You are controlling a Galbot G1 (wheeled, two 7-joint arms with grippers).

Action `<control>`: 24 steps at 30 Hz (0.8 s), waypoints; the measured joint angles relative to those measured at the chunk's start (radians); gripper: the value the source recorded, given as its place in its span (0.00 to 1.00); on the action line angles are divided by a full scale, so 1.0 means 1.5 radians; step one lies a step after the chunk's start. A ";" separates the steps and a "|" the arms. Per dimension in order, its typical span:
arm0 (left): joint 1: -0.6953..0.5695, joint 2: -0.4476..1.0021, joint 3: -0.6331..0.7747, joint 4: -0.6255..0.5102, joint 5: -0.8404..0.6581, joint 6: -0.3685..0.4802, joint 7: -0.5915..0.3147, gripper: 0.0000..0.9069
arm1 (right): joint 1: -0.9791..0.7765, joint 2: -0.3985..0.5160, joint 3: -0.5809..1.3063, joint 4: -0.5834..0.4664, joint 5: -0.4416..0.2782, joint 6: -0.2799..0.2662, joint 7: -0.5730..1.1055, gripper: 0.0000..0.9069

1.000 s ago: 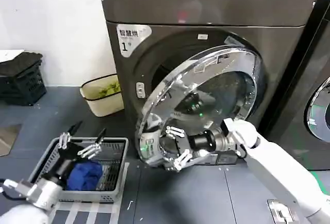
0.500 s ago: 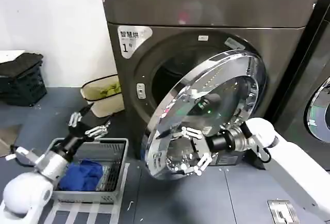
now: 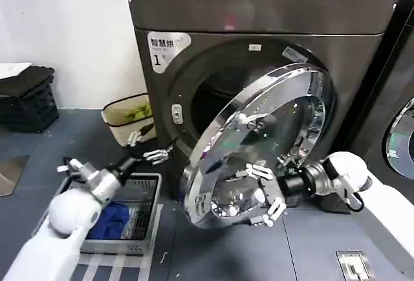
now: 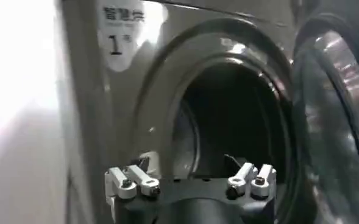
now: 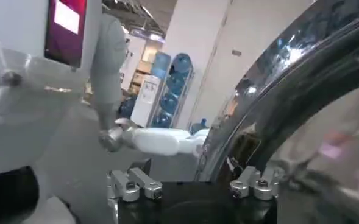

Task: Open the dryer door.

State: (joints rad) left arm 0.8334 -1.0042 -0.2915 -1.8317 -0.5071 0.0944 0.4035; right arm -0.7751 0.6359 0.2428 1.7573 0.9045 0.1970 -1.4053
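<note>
The dryer door (image 3: 259,140), a big chrome-rimmed porthole with dark glass, stands swung partly away from the dark drum opening (image 3: 210,96). My right gripper (image 3: 262,193) is open at the door's lower outer face, fingers spread. In the right wrist view the chrome rim (image 5: 277,91) runs down between the spread fingers of the right gripper (image 5: 194,182). My left gripper (image 3: 150,144) hovers open, holding nothing, just left of the drum opening. The left wrist view puts the left gripper (image 4: 191,182) facing the drum opening (image 4: 228,122), with the door (image 4: 337,122) beside it.
A grey wire basket (image 3: 139,187) holding a blue cloth (image 3: 110,219) sits on the floor under my left arm. A beige bin (image 3: 126,122) stands by the dryer's left side, a black crate (image 3: 26,96) farther left. A darker neighbouring machine (image 3: 401,132) stands at right.
The door has swung farther open, and my right gripper moved rightward with it. My left arm lifted from the basket up toward the drum opening.
</note>
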 joint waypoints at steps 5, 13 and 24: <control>-0.033 -0.012 0.048 0.002 -0.005 -0.005 0.018 1.00 | -0.103 -0.026 0.103 0.028 0.010 0.012 0.000 1.00; -0.044 -0.027 0.111 -0.020 -0.005 -0.014 0.032 1.00 | -0.288 -0.024 0.299 0.084 0.029 0.018 0.003 1.00; -0.070 -0.044 0.188 -0.022 -0.004 -0.031 0.035 1.00 | -0.575 0.049 0.616 0.152 0.058 0.055 -0.005 1.00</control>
State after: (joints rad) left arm 0.7281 -1.0701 -0.0094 -1.8653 -0.5132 0.0474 0.4556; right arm -1.6378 0.7090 1.1661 1.9853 0.9910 0.2789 -1.4122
